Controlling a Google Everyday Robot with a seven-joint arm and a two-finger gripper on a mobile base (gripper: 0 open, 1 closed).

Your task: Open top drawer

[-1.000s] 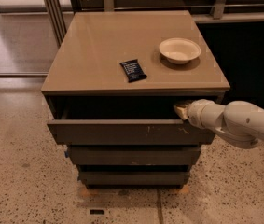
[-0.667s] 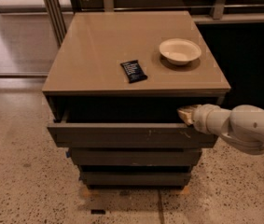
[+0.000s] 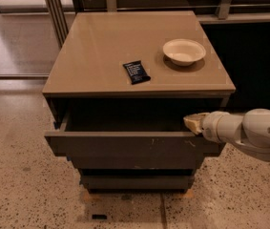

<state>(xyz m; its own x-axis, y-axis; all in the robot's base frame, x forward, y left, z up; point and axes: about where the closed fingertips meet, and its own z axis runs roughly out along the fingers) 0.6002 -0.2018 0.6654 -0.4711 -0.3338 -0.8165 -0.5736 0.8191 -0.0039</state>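
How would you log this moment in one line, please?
wide dark grey top drawer: partly open | gripper: at its right upper edge

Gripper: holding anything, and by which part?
Cannot tell; the gripper sits at the right end of the top drawer, on its upper front edge.

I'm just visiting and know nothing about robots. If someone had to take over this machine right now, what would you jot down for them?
The gripper is at the right end of the top drawer's upper front edge, with the arm reaching in from the right. I cannot tell whether it grips the edge.
The top drawer is pulled partway out, and its inside is too dark to make out.
Done: the drawer is partly open.
Left: probably pull it a little further if a wider opening is wanted, then back the gripper off.
A bowl and a dark packet lie on the cabinet top, away from the work.
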